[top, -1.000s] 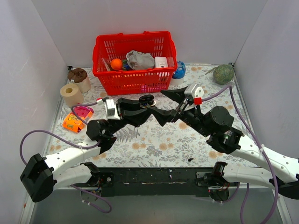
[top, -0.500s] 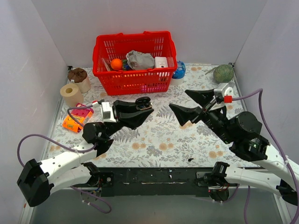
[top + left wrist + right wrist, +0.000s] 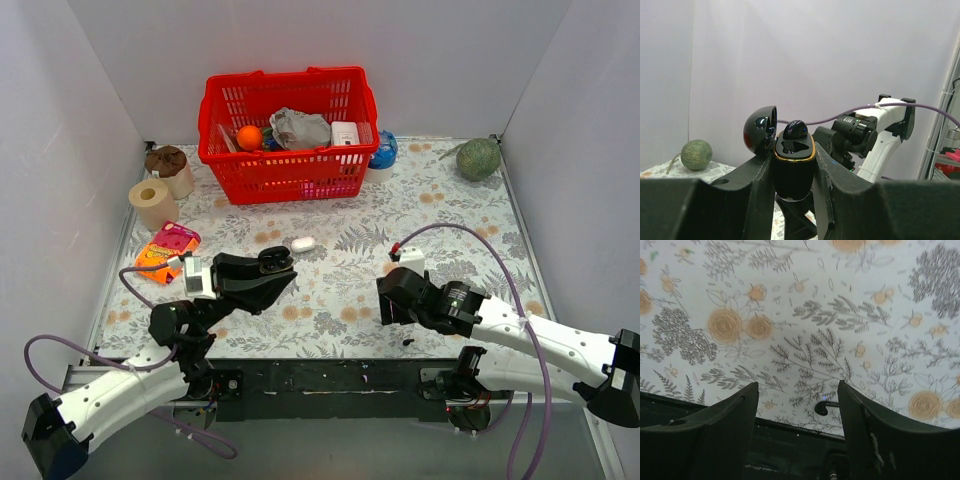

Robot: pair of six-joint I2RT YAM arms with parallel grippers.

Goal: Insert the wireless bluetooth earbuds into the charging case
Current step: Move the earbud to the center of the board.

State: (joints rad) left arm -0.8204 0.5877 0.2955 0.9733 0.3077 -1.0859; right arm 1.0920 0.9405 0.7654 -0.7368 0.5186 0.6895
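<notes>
The black glossy charging case (image 3: 794,172) stands upright between my left gripper's (image 3: 794,200) fingers, which are shut on it. Its lid (image 3: 760,134) hangs open to the left, and one black earbud (image 3: 795,129) sits in the case's top. From above, the case (image 3: 272,260) is held over the near left of the table. The other earbud (image 3: 822,407) lies on the floral cloth by the table's front edge (image 3: 408,343). My right gripper (image 3: 797,387) hovers low over it, open, and the earbud lies close to the right finger (image 3: 865,430). In the top view the right gripper (image 3: 390,303) points down.
A white pill-shaped case (image 3: 303,243) lies mid-table. A red basket (image 3: 288,172) of items stands at the back, a green melon (image 3: 478,158) back right, paper rolls (image 3: 153,203) and an orange packet (image 3: 165,250) left. The dark base rail (image 3: 790,450) runs just below the earbud.
The left arm has drawn back to the near left with the case. The right arm has swung down from mid-table to the front edge, and its jaws have narrowed slightly.
</notes>
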